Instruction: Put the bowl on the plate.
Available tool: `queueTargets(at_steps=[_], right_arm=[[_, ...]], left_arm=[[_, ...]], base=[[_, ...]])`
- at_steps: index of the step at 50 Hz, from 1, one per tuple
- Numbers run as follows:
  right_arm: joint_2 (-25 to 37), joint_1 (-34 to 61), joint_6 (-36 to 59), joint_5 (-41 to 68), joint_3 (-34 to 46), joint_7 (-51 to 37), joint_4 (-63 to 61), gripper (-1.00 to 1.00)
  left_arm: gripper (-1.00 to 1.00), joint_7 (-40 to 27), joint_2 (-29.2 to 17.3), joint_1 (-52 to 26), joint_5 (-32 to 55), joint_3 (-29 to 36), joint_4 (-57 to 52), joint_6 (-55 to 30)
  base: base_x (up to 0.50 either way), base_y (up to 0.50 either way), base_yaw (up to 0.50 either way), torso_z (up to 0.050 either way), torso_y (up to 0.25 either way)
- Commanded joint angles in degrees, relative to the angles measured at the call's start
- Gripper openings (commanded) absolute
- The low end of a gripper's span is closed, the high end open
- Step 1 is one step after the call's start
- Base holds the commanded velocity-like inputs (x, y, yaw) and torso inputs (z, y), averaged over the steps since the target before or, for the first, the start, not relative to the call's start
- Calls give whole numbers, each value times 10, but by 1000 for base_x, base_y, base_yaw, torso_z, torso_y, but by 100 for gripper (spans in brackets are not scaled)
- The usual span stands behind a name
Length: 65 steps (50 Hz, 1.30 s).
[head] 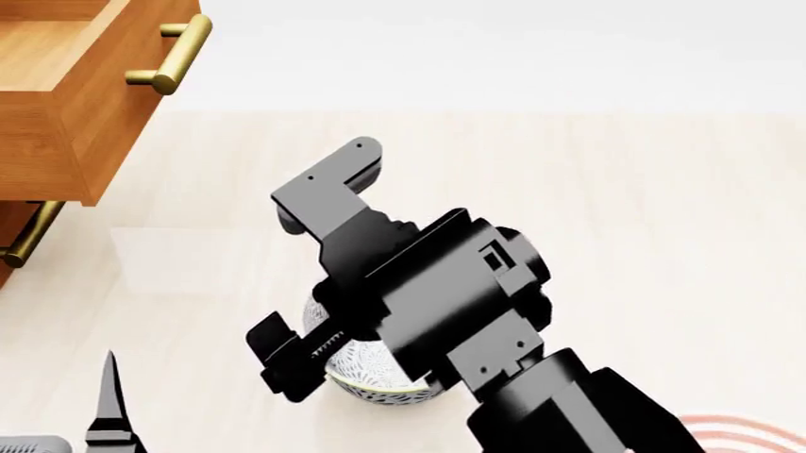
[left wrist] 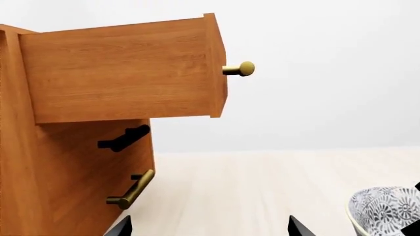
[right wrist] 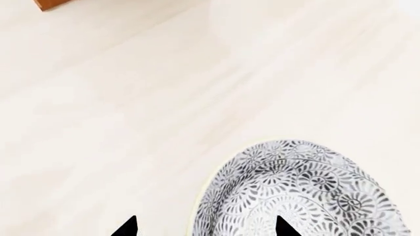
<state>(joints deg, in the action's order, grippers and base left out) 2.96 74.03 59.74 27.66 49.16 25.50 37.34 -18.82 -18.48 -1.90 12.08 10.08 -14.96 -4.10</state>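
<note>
The bowl [right wrist: 298,189], white with a dense grey-blue floral pattern and a yellowish rim, sits on the pale floor. In the head view the bowl [head: 368,370] is mostly hidden under my right arm. My right gripper [right wrist: 204,230] is open and low over it. One fingertip [right wrist: 282,227] is over the bowl's inside and the other is outside the rim. Only a sliver of the plate [head: 746,436], its red rings, shows at the lower right of the head view. My left gripper [left wrist: 210,228] is open with nothing between its fingers, and the bowl [left wrist: 386,211] lies off to one side of it.
A wooden cabinet [left wrist: 72,167] stands in front of the left wrist camera, with a pulled-out drawer [left wrist: 125,69] and brass and black handles. The same open drawer [head: 75,85] fills the head view's upper left corner. Pale wood floor surrounds the bowl.
</note>
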Motion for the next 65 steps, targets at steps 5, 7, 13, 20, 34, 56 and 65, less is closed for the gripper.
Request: queueTargets(at_steps=[5, 7, 13, 20, 34, 56, 65], right_arm=[[-19, 4, -38, -7, 28, 16, 76, 100], [-27, 14, -53, -6, 34, 21, 101, 100], [-29, 43, -100, 86, 115, 0, 152, 100], [-29, 63, -140, 201, 224, -23, 180, 100], [-29, 66, -182, 327, 357, -46, 205, 100], [-30, 47, -185, 337, 382, -43, 215, 100], [-30, 44, -185, 332, 382, -42, 213, 100]], left_arm=[[100, -2, -2, 1, 3, 2, -1, 1], [100, -3, -3, 1, 3, 2, -4, -1], [100, -4, -4, 3, 3, 1, -2, 3], [100, -6, -5, 3, 5, 1, -2, 4], [100, -6, -7, 1, 7, 2, 4, 6], [100, -9, -10, 4, 10, 3, 3, 11], [100, -10, -10, 3, 11, 4, 7, 15]], base=[[0, 0, 0, 0, 0], [0, 0, 0, 0, 0], [0, 0, 0, 0, 0], [0, 0, 0, 0, 0], [0, 0, 0, 0, 0], [0, 0, 0, 0, 0], [0, 0, 0, 0, 0]])
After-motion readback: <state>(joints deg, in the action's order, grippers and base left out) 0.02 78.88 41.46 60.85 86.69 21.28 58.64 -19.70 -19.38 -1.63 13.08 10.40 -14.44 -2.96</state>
